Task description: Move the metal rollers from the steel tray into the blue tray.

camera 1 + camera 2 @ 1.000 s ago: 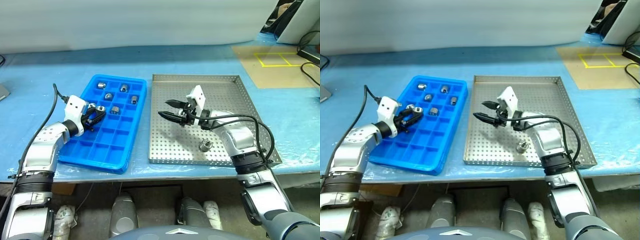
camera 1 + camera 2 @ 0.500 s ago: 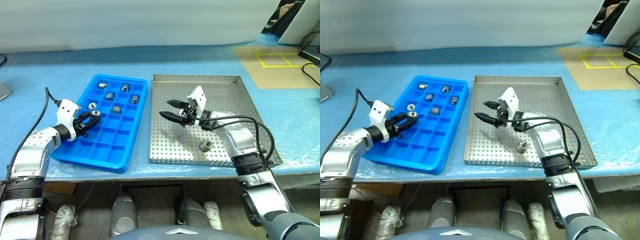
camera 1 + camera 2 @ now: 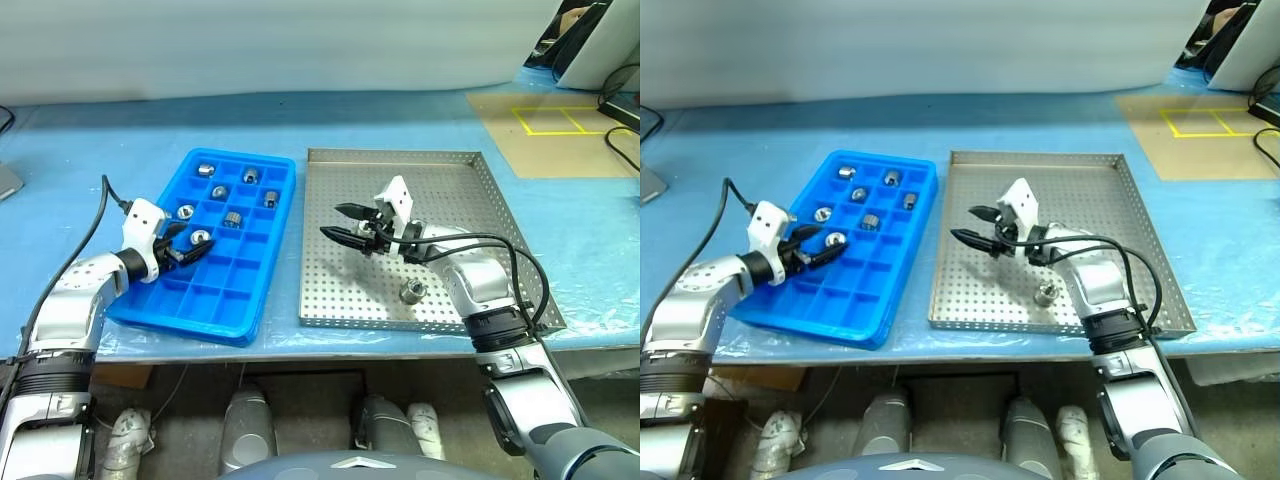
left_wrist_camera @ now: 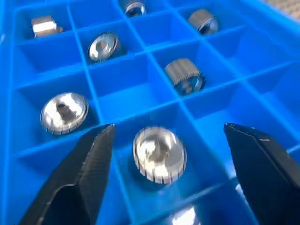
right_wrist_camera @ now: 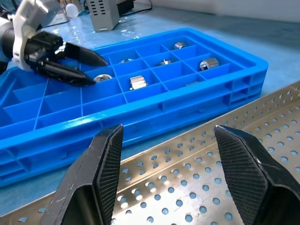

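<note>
The blue tray (image 3: 255, 300) lies on the left and holds several metal rollers in its compartments. My left gripper (image 3: 190, 241) hangs open low over the tray's left side. One roller (image 4: 159, 153) lies loose in the compartment between its fingers, apart from both. The steel tray (image 3: 450, 190) lies to the right with one roller (image 3: 410, 291) near its front edge. My right gripper (image 3: 335, 220) is open and empty above the steel tray's left part, pointing toward the blue tray. The right wrist view also shows the left gripper (image 5: 79, 70) over the blue tray (image 5: 140, 117).
Both trays rest on a blue-covered table whose front edge runs just below them. A brown mat with yellow tape squares (image 3: 555, 118) lies at the far right. A cable (image 3: 105, 210) trails from the left wrist.
My left gripper has opened and let a roller go into a blue tray compartment. The right arm has stayed where it was.
</note>
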